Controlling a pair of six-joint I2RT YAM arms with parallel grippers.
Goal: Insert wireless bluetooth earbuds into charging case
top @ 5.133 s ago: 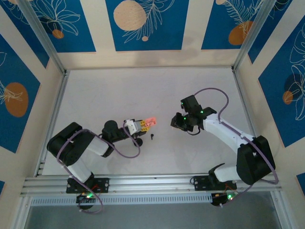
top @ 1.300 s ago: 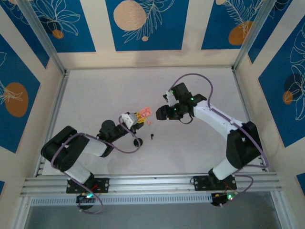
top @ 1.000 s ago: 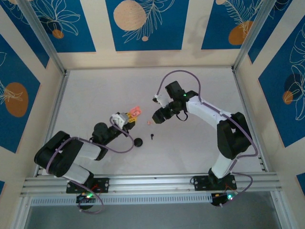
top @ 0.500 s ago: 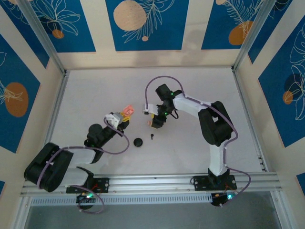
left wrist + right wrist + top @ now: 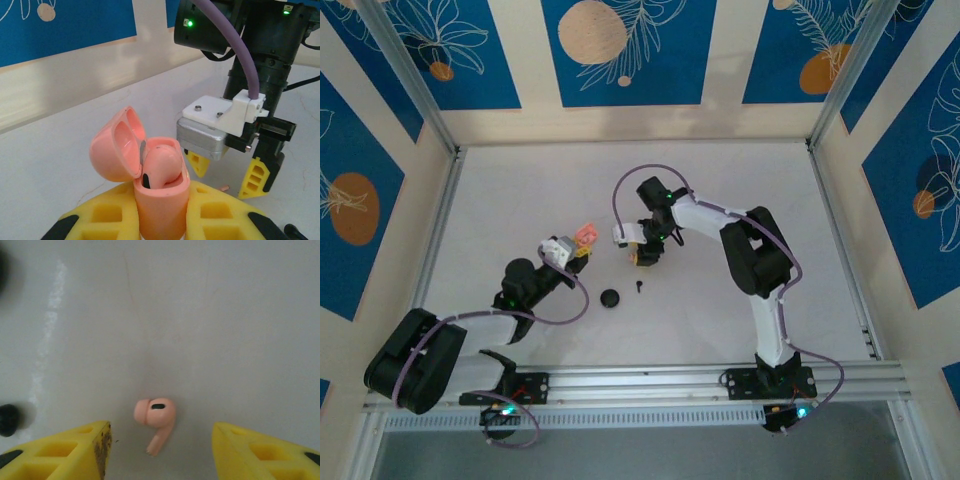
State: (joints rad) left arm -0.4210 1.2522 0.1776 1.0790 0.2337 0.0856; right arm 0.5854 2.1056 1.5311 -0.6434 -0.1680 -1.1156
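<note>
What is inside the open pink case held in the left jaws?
One pink earbud sits in the case, its stem hidden down in the well. Whether the second well is filled cannot be seen.

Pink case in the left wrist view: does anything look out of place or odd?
The pink case, lid open in the left gripper, holds one pink earbud, seated in it. The other pink earbud lies loose on its side on the table, between the right gripper's open fingers. Dark specks mark one finger's inner edge.
</note>
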